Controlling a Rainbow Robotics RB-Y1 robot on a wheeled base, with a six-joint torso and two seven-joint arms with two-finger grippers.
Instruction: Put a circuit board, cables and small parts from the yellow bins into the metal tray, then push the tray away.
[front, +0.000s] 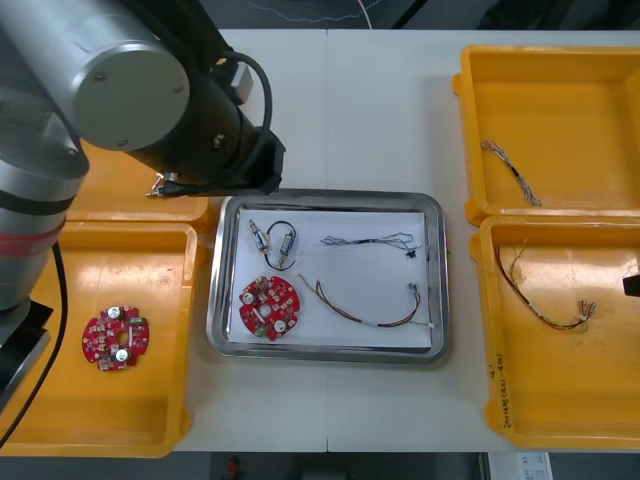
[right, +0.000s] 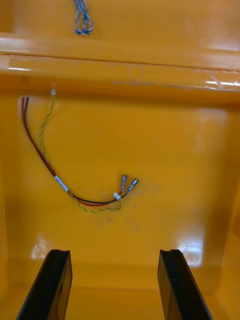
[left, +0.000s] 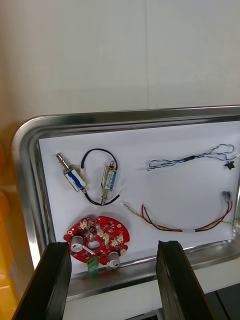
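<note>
as left tool (left: 112, 245) hovers at tray (left: 125, 116), right tool (right: 114, 251) over bin (right: 175, 150)

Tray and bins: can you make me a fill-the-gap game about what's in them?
1. The tray holds one round ____ board.
2. A second board lies in a bin on the robot's ____ side.
3. The right jaws stand ____, with a red and yellow cable ahead of them.
4. The blue and white cable lies in the ____ right bin.

Missing words: red; left; open; far.
</note>
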